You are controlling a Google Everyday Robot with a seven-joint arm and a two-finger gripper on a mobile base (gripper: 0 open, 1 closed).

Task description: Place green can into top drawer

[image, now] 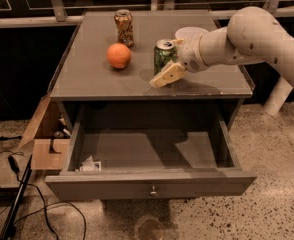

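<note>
Pincer centre frame, right against the green can, low on its right side; spread, not pinching. Can upright on tabletop. Orange left, patterned can upper left. Top drawer open below.

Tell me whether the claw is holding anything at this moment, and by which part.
It is holding nothing. The claw is at the lower right side of the green can, which stands upright on the cabinet top; the claw is open.
</note>
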